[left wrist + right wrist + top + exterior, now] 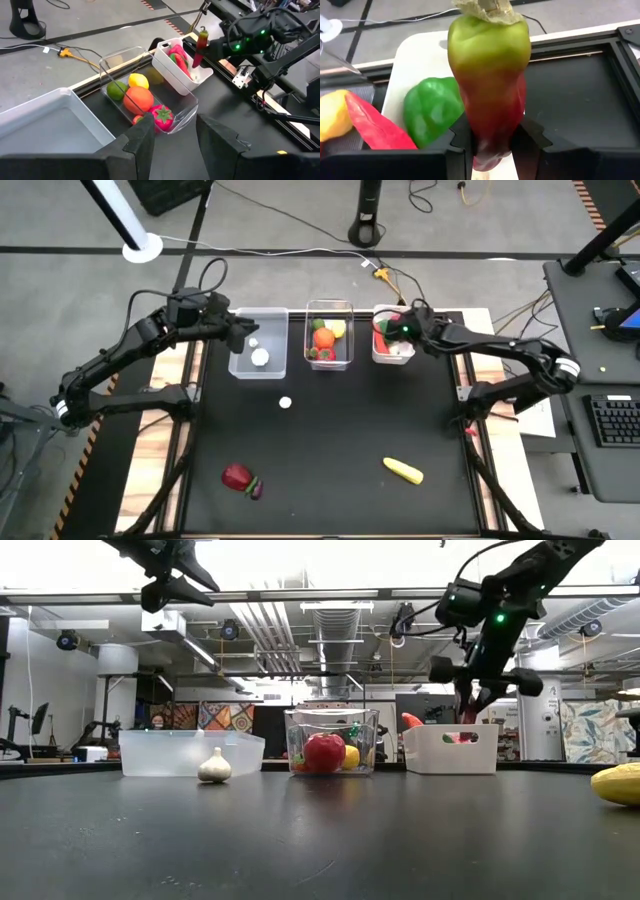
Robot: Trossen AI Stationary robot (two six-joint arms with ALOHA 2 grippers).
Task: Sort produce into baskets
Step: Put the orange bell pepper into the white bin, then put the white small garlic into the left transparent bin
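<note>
Right gripper point(492, 142) is clamped on a red-and-green tapered toy pepper point(490, 65), held upright right over the opaque white plastic bin point(392, 356). Looks light, hard and slick, so I'd grip mid-body. Left gripper point(172, 137) hangs spread and empty above the clear bin point(262, 365).

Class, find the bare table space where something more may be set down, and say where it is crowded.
Bare: the middle, between garlic, red piece and corn. Crowded: the far edge, with left bin, middle bin, white bin and both grippers.
</note>
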